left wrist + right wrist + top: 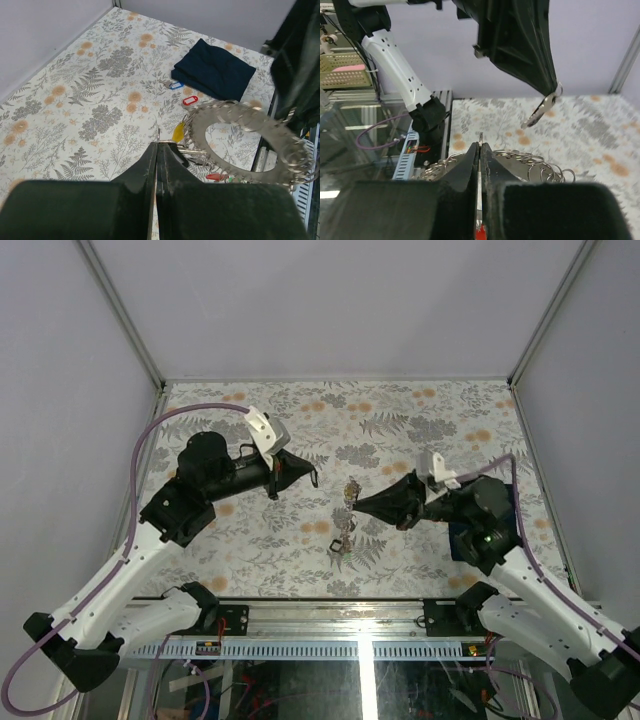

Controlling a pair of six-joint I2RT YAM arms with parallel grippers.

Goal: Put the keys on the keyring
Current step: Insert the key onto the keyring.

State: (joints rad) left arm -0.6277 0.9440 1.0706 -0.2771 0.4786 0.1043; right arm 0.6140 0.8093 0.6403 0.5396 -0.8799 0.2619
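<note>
- The left gripper [157, 148] sits over the left-centre of the floral table [75, 100]. Its jaws are pressed together, with no gap showing between them.
- Seen from the right wrist, a small silver key [542, 111] hangs tilted from the tip of the left gripper, pinched there and clear of the table.
- Two loose keys lie flat on the table at the near edge of a folded dark blue cloth [215, 72]. One has a blue tag [176, 85] and sits just beside the cloth; the other has a red tag [190, 101] and lies a little nearer.
- The keyring [200, 130] is in the middle of the table between the two grippers. It stands raised on edge, so the top view shows it as a thin line, while its broad toothed face and hollow centre are turned toward the left wrist camera. Small wire loops line its rim.
- A yellow tag [178, 132] and another red tag [216, 176] hang at the ring's left and lower edges.
- The right gripper [480, 146] meets the keyring from the right. Its jaws are closed tight on a thin edge of the ring, with loops spread on both sides of the fingers.
</note>
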